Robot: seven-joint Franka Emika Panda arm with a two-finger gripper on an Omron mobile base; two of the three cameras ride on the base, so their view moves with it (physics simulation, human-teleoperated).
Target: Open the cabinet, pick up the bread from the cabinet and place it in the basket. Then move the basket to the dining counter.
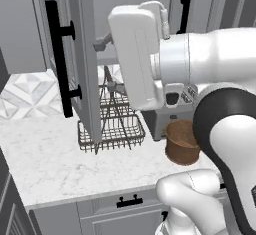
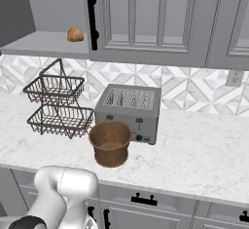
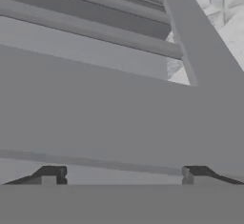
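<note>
Up close, my jaws (image 3: 124,175) stood wide apart and held nothing, their two dark tips low in the hand view and a flat grey cabinet surface just ahead of them.

The cabinet (image 2: 155,18) was grey, with framed panel doors and long black bar handles. One door (image 1: 82,59) stood swung out, seen edge-on from the left base view, its black handle (image 1: 60,59) facing left. My white arm (image 1: 200,64) reached in beside that door at shelf height.

The bread (image 2: 75,34) was a small rounded golden-brown roll. It sat on the grey shelf (image 2: 44,43) inside the opened cabinet, about halfway back from the shelf's front edge and just left of the neighbouring door's black handle (image 2: 90,16).

The basket (image 2: 111,143) was round, brown and woven, bucket-shaped with a flared rim, and I could see nothing inside it. It stood upright on the white marble table (image 2: 194,150), just in front of the grey toaster (image 2: 129,110), near the table's front edge. To its left stood a two-tier black wire rack (image 2: 57,104), below the shelf with the bread. Grey drawers with short black pulls (image 2: 144,201) ran under the table.
</note>
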